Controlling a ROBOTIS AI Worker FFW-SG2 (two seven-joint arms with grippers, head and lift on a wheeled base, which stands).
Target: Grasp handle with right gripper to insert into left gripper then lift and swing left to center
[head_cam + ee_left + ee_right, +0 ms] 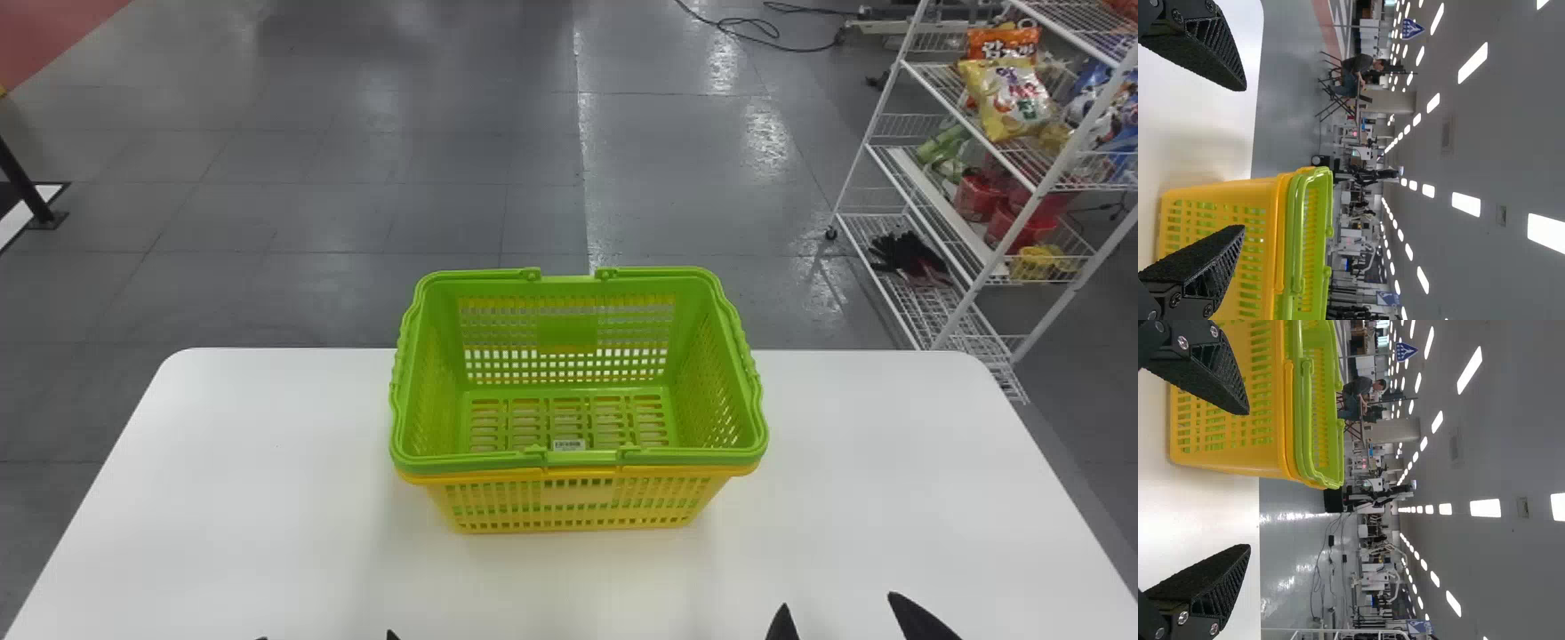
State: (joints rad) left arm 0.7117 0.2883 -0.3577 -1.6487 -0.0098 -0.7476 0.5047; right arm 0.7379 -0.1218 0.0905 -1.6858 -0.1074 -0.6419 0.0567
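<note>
A green basket nested in a yellow one, the basket [578,462], stands upright on the white table, its green handles folded down along the rim. My right gripper [845,613] is at the bottom edge, nearer than the basket and to its right. At the same edge, to the basket's left, tips of my left gripper [327,637] show. In the left wrist view the left gripper [1245,157] is open, apart from the basket [1258,227]. The right gripper [1250,479] also stands open in its wrist view, holding nothing, with the basket [1238,427] beyond.
The white table [889,444] extends to both sides of the basket. Beyond its far right corner is a white wire shelf [969,160] with snack bags and other goods. Grey floor lies behind the table, with a black cable [756,31] farther off.
</note>
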